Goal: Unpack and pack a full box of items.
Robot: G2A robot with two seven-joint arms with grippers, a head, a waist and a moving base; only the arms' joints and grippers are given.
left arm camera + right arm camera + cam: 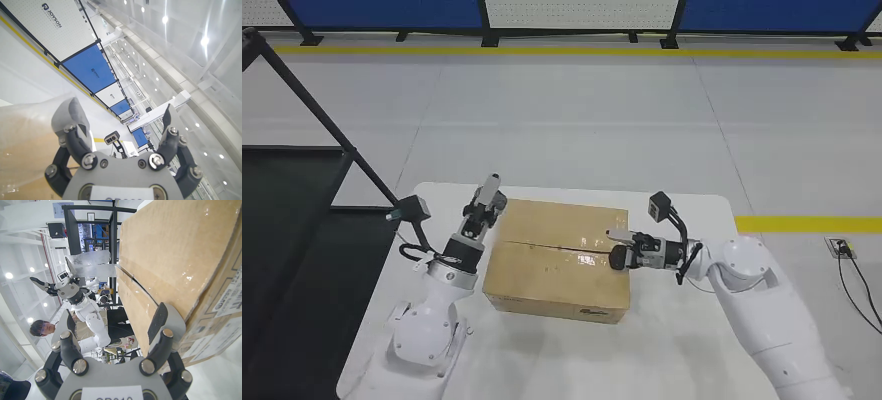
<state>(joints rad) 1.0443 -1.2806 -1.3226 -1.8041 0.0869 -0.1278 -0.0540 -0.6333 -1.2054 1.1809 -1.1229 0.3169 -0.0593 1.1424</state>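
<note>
The box (557, 265) sits in the middle of the white worktop (672, 340), a plain brown carton with printed labels (226, 302) on its right-hand end, and its two top flaps lie down flat, so whatever is packed inside is hidden. At the right end of the box, level with the seam (552, 245) where the flaps meet, the right pincer (614, 248) hangs with its fingers apart and nothing between them. One ridged pad (157, 321) lies against the top edge of the carton and the other is off the box in free air. Along the seam a narrow dark gap shows between the flaps, and the cardboard on either side has a glossy sheen, which I take to be sealing tape that has not been lifted there. At the far left corner of the box the left pincer (122, 104) is raised above the carton and pointing upward, its fingers also spread wide. A strip of clear tape (90, 262) runs from the left end of the seam up to one of those fingers and clings to it, not clamped between the two. By my reading the job is at its very start: the seal is being peeled at one end. Freeing the rest of the tape, folding back the flaps, lifting the items out and packing them again are all left to do.
</note>
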